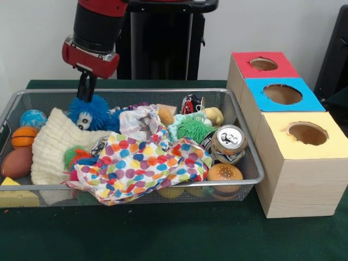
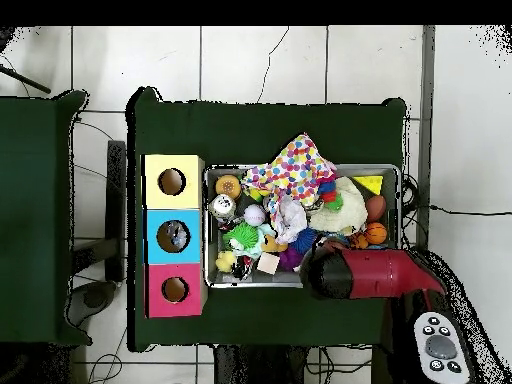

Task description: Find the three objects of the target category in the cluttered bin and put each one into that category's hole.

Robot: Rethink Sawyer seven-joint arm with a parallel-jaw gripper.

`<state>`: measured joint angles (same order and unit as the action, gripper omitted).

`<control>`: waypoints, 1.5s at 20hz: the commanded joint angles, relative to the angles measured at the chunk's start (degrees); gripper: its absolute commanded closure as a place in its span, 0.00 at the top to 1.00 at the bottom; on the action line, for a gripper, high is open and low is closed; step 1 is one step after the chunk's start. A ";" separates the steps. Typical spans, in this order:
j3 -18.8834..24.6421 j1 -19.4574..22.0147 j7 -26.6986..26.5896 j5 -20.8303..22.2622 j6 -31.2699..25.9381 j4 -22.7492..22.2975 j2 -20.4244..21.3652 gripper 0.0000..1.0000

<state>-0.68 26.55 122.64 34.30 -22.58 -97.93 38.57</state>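
Gripper [image 1: 86, 89] is lowered at upper left of the frame, just above the blue toy [image 1: 88, 112] in the bin [image 1: 247, 157]; it is closed. Boxes [image 1: 296, 163] stand at right.

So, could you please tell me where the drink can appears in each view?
Front view: the drink can lies at the bin's right end, above the toy burger.
Overhead view: the can sits at the bin's left end, below the burger.
Shared landmark: the yellow box alongside.

Front and overhead, sharing bin [image 1: 247, 163]
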 commanded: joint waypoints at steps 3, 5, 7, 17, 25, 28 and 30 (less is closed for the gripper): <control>8.21 0.72 -9.83 -1.45 -10.50 8.10 0.86 0.00; 8.89 1.04 -10.74 -2.16 -12.39 7.87 2.68 0.00; 10.01 1.62 -12.64 -3.17 -15.62 8.36 4.31 0.00; 14.07 4.13 -15.88 -3.43 -23.02 9.41 7.99 0.00; 16.14 5.52 -16.27 -2.83 -24.77 8.38 10.03 0.00; 17.43 6.64 -16.95 -2.51 -23.91 7.32 10.12 0.00; 17.81 7.04 -16.61 -2.22 -23.40 6.76 10.25 0.00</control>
<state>10.69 31.65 122.61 32.35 -40.87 -90.31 48.24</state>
